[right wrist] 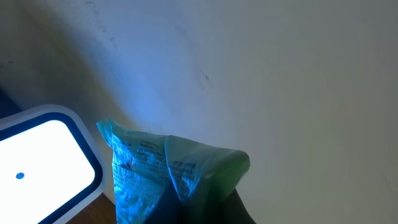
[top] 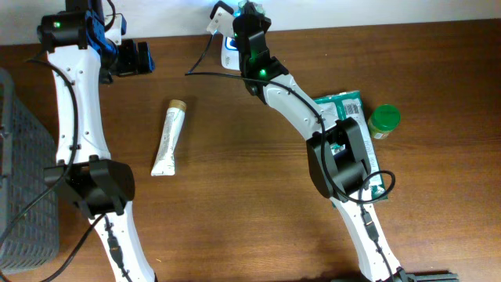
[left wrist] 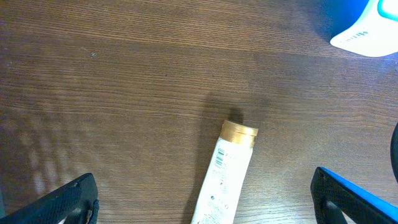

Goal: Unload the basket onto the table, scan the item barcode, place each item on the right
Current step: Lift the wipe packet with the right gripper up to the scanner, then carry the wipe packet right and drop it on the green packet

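Packet (right wrist: 168, 180) was clenched in R gripper (top: 232, 17) beside lit scanner (right wrist: 43, 155), prob. to present its barcode; L gripper (top: 137, 57) hung released over tube (left wrist: 227, 174).

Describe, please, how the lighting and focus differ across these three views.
Overhead: even light, sharp throughout. Left wrist: the tube throws a soft shadow. Right wrist: the scanner glares white, tinting the packet blue.

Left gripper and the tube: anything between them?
Nothing: overhead view shows only bare table between the left gripper and the gold-capped tube.
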You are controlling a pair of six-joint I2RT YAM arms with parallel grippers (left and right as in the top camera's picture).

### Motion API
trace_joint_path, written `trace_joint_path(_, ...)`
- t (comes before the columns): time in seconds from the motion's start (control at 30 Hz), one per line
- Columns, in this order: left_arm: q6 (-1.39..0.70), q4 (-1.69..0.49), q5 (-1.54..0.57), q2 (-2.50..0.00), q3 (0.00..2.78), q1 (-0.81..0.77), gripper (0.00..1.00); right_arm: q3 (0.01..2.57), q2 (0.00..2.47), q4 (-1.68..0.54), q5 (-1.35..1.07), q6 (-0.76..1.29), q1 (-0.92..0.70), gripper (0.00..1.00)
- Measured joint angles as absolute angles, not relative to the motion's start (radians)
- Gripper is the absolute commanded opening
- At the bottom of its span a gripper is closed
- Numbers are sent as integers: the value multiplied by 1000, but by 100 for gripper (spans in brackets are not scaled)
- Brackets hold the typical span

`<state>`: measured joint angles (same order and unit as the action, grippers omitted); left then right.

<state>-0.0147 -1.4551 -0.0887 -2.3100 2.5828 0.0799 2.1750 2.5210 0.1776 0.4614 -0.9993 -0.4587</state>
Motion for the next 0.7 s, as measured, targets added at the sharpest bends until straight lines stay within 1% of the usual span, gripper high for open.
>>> trace_joint_path(0.07,-15,-1455,-89,-2310,2583,78,99,2175,2521,178,461,-983,-459,4)
trace_joint_path(0.17,-15,-1455,-89,-2310,2583,72,99,2175,2520,160,459,-859,-458,4)
trace_joint_path(0.27,-15,-1455,-89,-2310,2583,72,99,2175,2488,10,453,-711,-450,4)
trace_joint_path(0.33,-15,-1457,-90,-2310,2583,72,99,2172,2413,-197,442,-593,-446,4)
trace_joint_path(0.43,-15,-1454,-89,-2310,2582,72,99,2175,2189,-586,368,-305,-446,4)
trace_joint_path(0.47,-15,-1457,-89,-2310,2583,72,99,2187,2135,-663,344,-245,-446,4)
trace_joint_path(0.5,-15,-1457,-89,-2310,2583,72,99,2188,2057,-839,323,-167,-446,4)
trace_joint_path(0.53,-15,-1456,-89,-2310,2583,72,99,2191,2005,-962,303,-87,-446,4)
trace_joint_path(0.63,-15,-1456,-89,-2310,2583,72,99,2193,1976,-1268,191,79,-424,4)
trace_joint_path(0.7,-15,-1457,-89,-2310,2583,72,99,2177,1984,-1396,126,162,-376,4)
